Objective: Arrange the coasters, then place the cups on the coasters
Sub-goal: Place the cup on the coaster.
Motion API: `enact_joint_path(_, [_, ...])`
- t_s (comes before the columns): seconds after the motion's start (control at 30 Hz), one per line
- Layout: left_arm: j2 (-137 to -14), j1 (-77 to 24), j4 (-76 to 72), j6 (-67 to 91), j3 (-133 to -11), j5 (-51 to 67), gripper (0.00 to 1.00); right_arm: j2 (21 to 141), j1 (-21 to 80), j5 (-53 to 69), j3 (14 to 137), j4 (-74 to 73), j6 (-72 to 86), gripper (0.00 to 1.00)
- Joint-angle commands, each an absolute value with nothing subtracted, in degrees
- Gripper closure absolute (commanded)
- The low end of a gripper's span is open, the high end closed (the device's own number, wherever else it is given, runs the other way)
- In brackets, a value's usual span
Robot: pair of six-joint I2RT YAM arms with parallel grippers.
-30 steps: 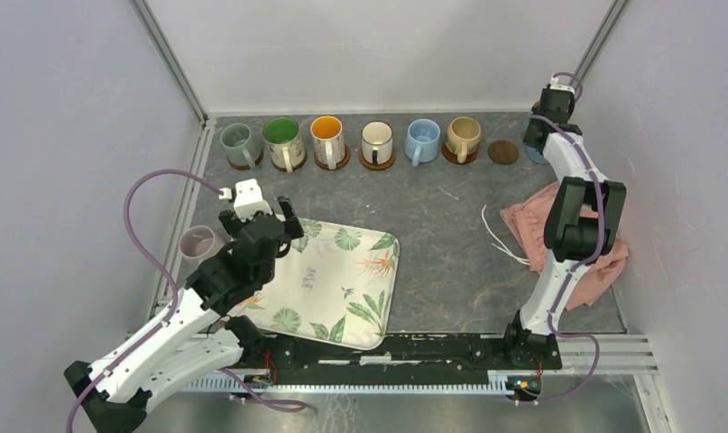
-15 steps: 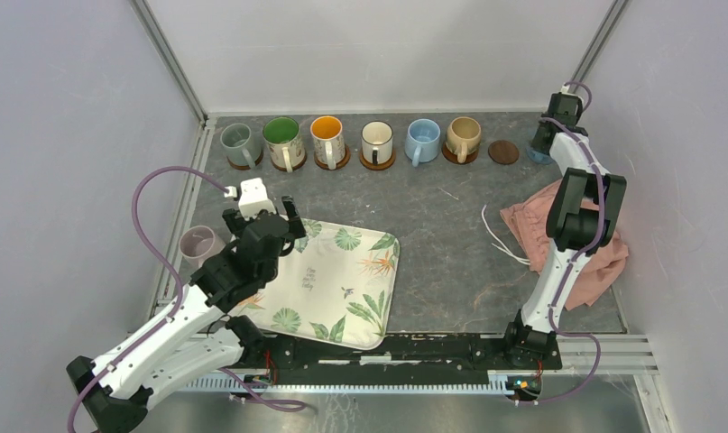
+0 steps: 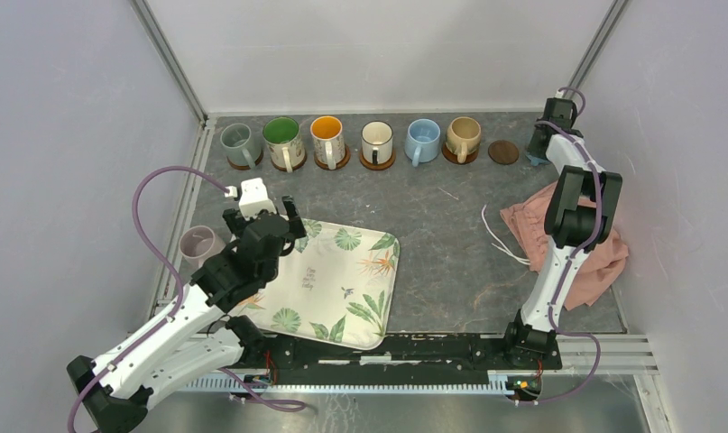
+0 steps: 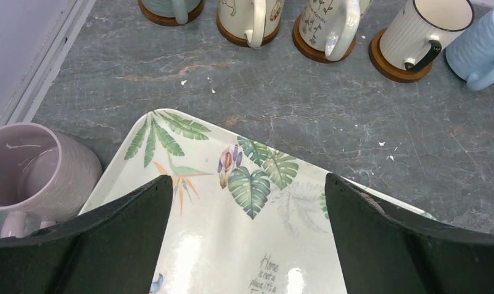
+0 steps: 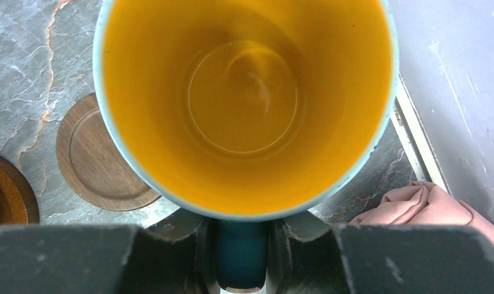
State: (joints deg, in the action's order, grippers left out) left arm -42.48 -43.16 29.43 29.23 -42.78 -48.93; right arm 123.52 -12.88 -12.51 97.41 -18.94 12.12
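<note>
Six cups stand on brown coasters along the back: grey-green, floral, orange-inside, cream, light blue and tan. A bare dark brown coaster lies right of them. My right gripper is shut on the handle of the blue cup with the orange inside, just right of that coaster. The pale pink cup stands at the left wall. My left gripper hangs open above the tray's far corner, the pink cup to its left.
The leaf-print tray lies front centre. A pink cloth is bunched around the right arm, with a white cord beside it. Walls and frame posts close in on the left, back and right.
The right gripper with the blue cup has moved lower. The left gripper has stayed over the tray's corner.
</note>
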Motion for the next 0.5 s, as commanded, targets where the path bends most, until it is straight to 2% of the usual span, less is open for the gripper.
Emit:
enact_joint_path(0.0, [-42.69,-43.33,26.99,27.33,-42.85,-49.48,0.0,122.85,-13.24,-13.67,101.9,-11.49,11.37,1.0])
enact_joint_path(0.47, [-43.28,-43.33,27.03,27.33,-42.9,-49.57,0.0,123.85,-13.28,-14.08,103.89,-11.44,11.35,1.0])
